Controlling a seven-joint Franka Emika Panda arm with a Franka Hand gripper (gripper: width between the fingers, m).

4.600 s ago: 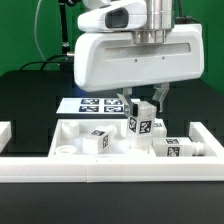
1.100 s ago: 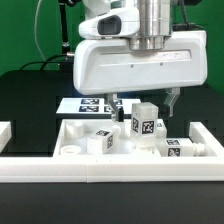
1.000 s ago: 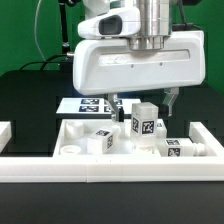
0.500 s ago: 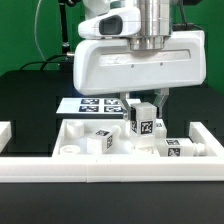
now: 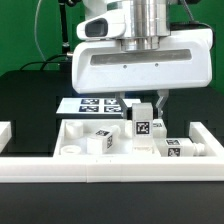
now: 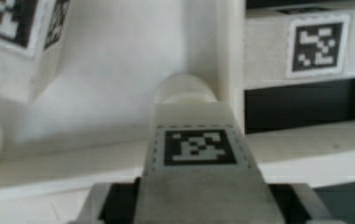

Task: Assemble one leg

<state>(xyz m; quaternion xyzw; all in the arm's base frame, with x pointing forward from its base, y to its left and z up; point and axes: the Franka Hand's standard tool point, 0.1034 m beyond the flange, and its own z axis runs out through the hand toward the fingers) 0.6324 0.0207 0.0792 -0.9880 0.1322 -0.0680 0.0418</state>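
Observation:
A white leg [image 5: 143, 124] with a black-and-white tag stands upright on the large white panel [image 5: 72, 133]. My gripper [image 5: 143, 103] is right above it, and its two fingers are closed against the leg's upper sides. In the wrist view the same leg [image 6: 199, 130] runs out from between the dark fingers [image 6: 135, 203], tag facing the camera. Two more legs lie down, one on the panel toward the exterior view's left [image 5: 99, 141] and one off the panel toward its right [image 5: 176, 150].
The marker board [image 5: 92, 103] lies behind the panel on the black table. A low white wall [image 5: 110, 171] runs across the front, with a white block [image 5: 5, 130] at the exterior view's left. A green backdrop stands behind.
The fingers, spread wide beside the leg a second ago, have closed on its sides. The gripper body has since lowered slightly.

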